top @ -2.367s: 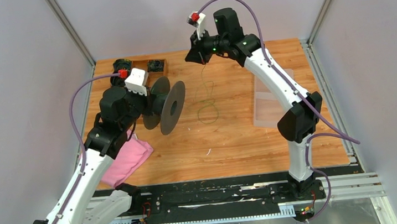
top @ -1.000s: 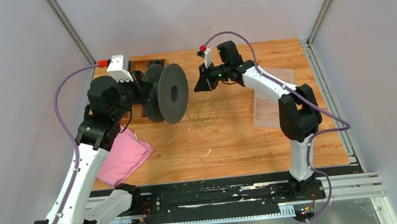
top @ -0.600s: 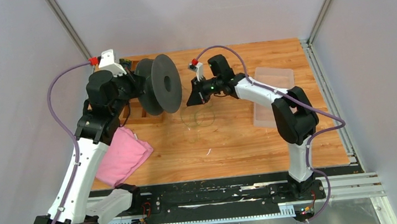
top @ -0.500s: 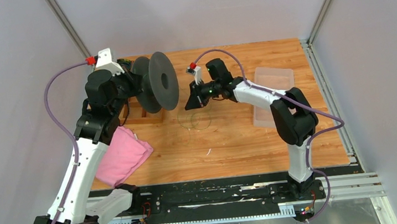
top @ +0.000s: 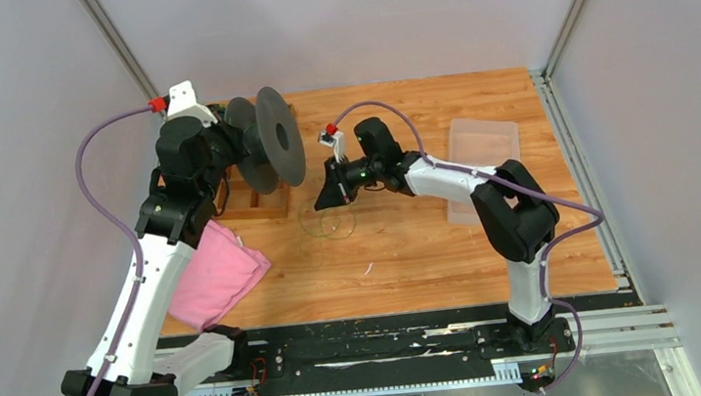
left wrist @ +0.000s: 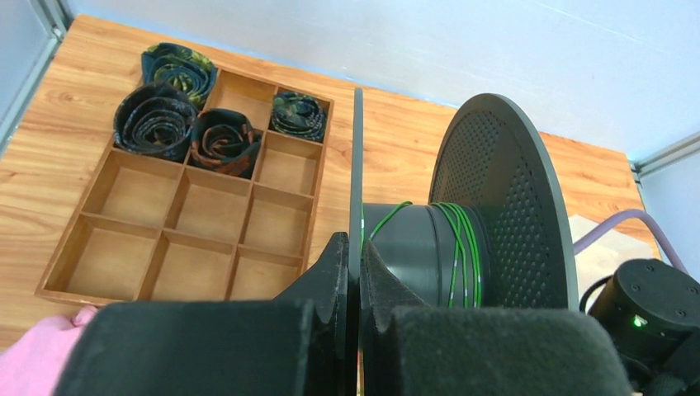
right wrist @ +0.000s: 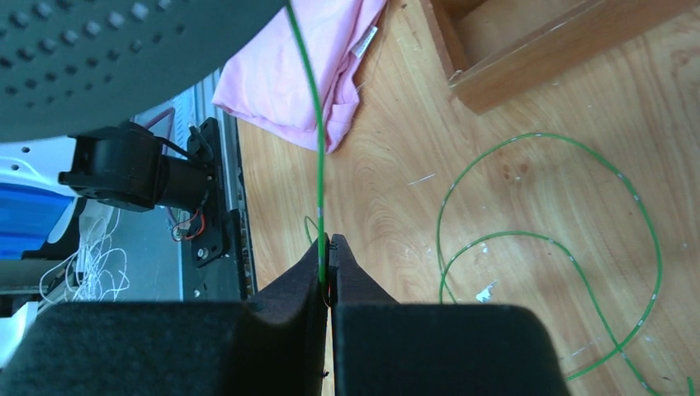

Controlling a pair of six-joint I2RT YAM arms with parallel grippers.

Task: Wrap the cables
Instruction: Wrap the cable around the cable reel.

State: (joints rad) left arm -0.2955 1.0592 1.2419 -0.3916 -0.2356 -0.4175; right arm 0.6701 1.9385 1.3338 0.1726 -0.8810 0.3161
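Observation:
A black spool (top: pixel 268 151) is held above the table's back left, its thin near flange clamped edge-on in my shut left gripper (left wrist: pixel 355 247). A few turns of green cable (left wrist: pixel 456 247) lie round its hub. My right gripper (right wrist: pixel 327 244) is shut on the same thin green cable (right wrist: pixel 318 165), which runs taut from its tips up to the spool (right wrist: pixel 124 58). In the top view the right gripper (top: pixel 324 199) hangs just right of and below the spool. Loose green loops (right wrist: pixel 545 247) lie on the wood beneath it.
A wooden divider tray (left wrist: pixel 190 206) with rolled ties (left wrist: pixel 157 124) stands at the back left, under the spool. A pink cloth (top: pixel 218 281) lies near the left arm. A clear plastic lid (top: pixel 480 160) rests at the right. Grey walls close in the table.
The left arm has turned and pulled the spool back and left over the tray. The right gripper has swung down and left with the cable, from high at the back to near the spool.

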